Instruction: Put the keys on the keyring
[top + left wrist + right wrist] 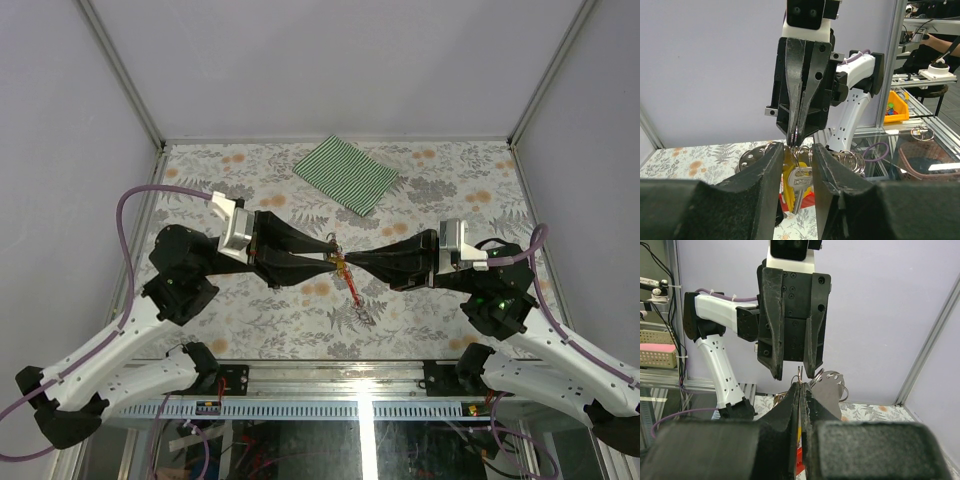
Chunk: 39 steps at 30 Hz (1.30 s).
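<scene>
ok, nearest: the keyring (pixel 353 290) hangs as a red strap from the point mid-table where both grippers meet, and its silver chain end hangs in the air below them, well above the floral table (pixel 250 320). the right gripper (pixel 800 389), from the right, is pinched together on the keyring's silver ring, while the left gripper (pixel 796 150) faces it from the left, jaws apart, straddling the keys (pixel 799 184) (silver blade, yellow head) dangling under that ring; contact unclear. far side: green striped cloth (pixel 346 174) lies flat, well apart.
</scene>
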Each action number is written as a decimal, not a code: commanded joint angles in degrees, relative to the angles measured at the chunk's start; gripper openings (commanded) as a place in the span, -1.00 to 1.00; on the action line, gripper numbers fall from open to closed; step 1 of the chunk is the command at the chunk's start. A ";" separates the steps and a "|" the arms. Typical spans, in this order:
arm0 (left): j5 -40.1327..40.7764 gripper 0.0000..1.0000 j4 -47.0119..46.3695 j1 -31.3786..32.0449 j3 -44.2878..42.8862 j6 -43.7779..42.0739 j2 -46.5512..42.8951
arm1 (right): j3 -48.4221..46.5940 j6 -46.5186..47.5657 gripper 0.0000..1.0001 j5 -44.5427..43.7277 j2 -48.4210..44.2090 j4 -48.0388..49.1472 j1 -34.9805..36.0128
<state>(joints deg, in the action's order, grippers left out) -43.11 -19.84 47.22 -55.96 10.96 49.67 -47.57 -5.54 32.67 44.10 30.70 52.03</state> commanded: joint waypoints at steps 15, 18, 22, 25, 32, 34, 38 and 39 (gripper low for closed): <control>0.92 -0.60 -2.31 1.20 0.53 -0.85 0.79 | -2.02 0.43 -1.00 0.96 0.37 4.81 0.14; 0.99 -0.69 -2.02 1.38 0.29 -1.03 1.09 | -1.82 0.28 -1.00 0.91 0.53 5.30 0.15; 1.18 -0.89 -1.43 1.50 0.29 -1.40 1.24 | -1.77 -0.02 -1.00 1.08 0.55 5.67 0.12; 1.23 -1.00 -0.13 1.47 0.05 -2.00 1.19 | -1.68 -0.06 -1.00 1.16 0.35 5.69 0.16; 1.77 -1.00 18.70 1.46 -6.23 -10.53 1.33 | -2.99 5.20 -0.67 0.06 -2.51 -3.68 0.11; 2.34 -1.00 26.31 1.47 -8.83 -14.26 1.69 | -3.27 7.18 -0.57 -0.50 -3.76 -7.45 0.12; 3.52 -1.00 40.80 1.48 -14.87 -22.33 3.86 | -5.34 10.67 -0.54 -0.68 -5.07 -16.97 0.10; 3.82 -1.00 44.52 1.47 -16.56 -24.13 4.80 | -6.24 11.74 -0.54 -0.67 -5.03 -19.76 0.10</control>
<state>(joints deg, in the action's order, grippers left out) -41.30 7.51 48.49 -65.67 -2.83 52.60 -48.82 0.93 33.06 40.25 19.55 52.03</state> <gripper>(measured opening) 0.022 0.225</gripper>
